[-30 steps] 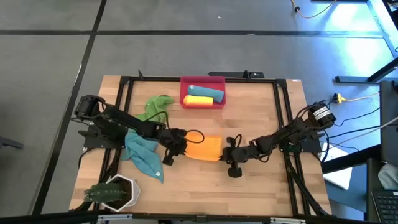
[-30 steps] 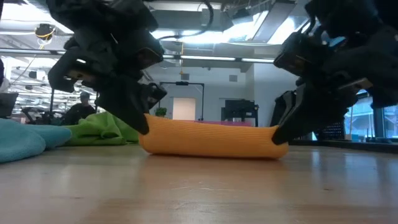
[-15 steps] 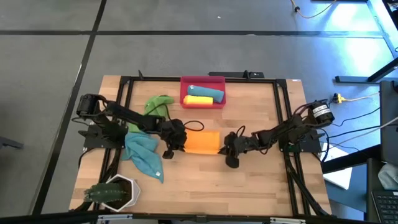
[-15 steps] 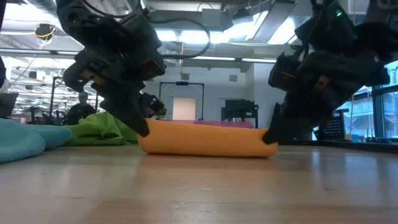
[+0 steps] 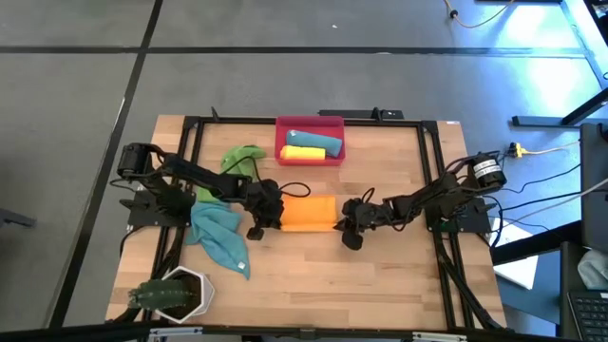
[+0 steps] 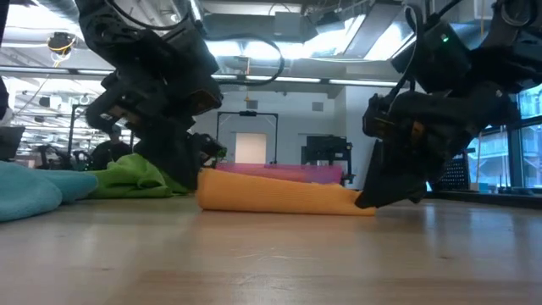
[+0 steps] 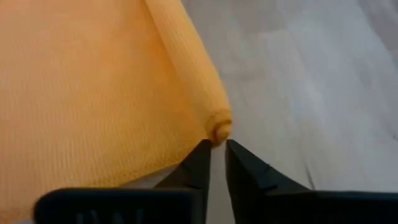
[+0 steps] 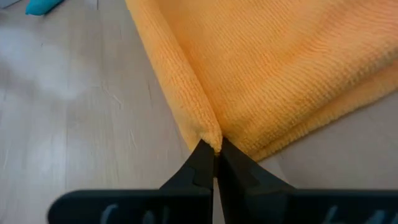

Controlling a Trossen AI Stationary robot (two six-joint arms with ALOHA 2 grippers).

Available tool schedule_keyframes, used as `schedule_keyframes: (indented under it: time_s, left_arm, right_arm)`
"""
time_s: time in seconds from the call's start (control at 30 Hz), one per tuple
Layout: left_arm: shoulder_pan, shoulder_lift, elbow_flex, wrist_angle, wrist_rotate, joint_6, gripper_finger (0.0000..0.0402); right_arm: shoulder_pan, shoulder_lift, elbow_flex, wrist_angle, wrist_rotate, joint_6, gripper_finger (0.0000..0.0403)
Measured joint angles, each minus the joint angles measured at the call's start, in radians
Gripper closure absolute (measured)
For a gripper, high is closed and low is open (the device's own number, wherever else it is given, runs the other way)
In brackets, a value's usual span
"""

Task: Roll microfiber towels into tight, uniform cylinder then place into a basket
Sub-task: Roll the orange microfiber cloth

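- The left end effector [image 7: 217, 163] sits at one end of the orange towel [image 5: 307, 214], its fingers parted by a thin gap with the tip of the rolled edge just ahead of them; they look to be loosening, not clamping.
- The right end effector [image 8: 214, 163] is at the opposite end, fingers pressed together and pinching the folded edge of the same towel.
- In the high view the left end effector [image 5: 269, 211] and the right end effector [image 5: 349, 219] flank the orange towel, which lies mid-worktop [image 5: 380, 275], partly rolled: a thin roll along one edge, the rest flat in layers.
- The low view shows it low and loose, not a tight cylinder.
- The basket [image 5: 311, 124] stands at the far edge of the worktop and holds a rolled yellow towel [image 5: 304, 152] and a rolled teal towel [image 5: 315, 140] side by side.
- The green towel [image 5: 237, 160] and a second teal towel [image 5: 220, 235] lie crumpled by the left arm, unrolled.
- My judgement: two of five towels are done, the third is mid-roll, two remain; the orange one needs finishing and carrying to the basket.
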Motion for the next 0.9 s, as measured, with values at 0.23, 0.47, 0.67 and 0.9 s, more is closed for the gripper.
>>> schedule_keyframes:
  time_s: [0.23, 0.47, 0.67, 0.9]
  left_arm:
    - [0.000, -0.008, 0.002, 0.011, -0.113, 0.003, 0.0295]
    - [0.000, -0.090, 0.004, -0.017, -0.232, 0.024, 0.0269]
    - [-0.027, -0.185, 0.004, -0.041, -0.373, 0.096, 0.0269]
    - [-0.109, -0.222, 0.004, 0.072, -0.442, 0.135, 0.0270]
  right_arm:
    - [-0.028, 0.000, 0.000, -0.001, -0.029, 0.095, 0.0396]
    - [-0.038, 0.001, 0.004, -0.008, -0.041, 0.138, 0.0396]
    - [-0.038, 0.002, 0.004, -0.008, -0.032, 0.181, 0.0396]
    - [-0.038, 0.002, 0.004, -0.005, -0.016, 0.188, 0.0396]
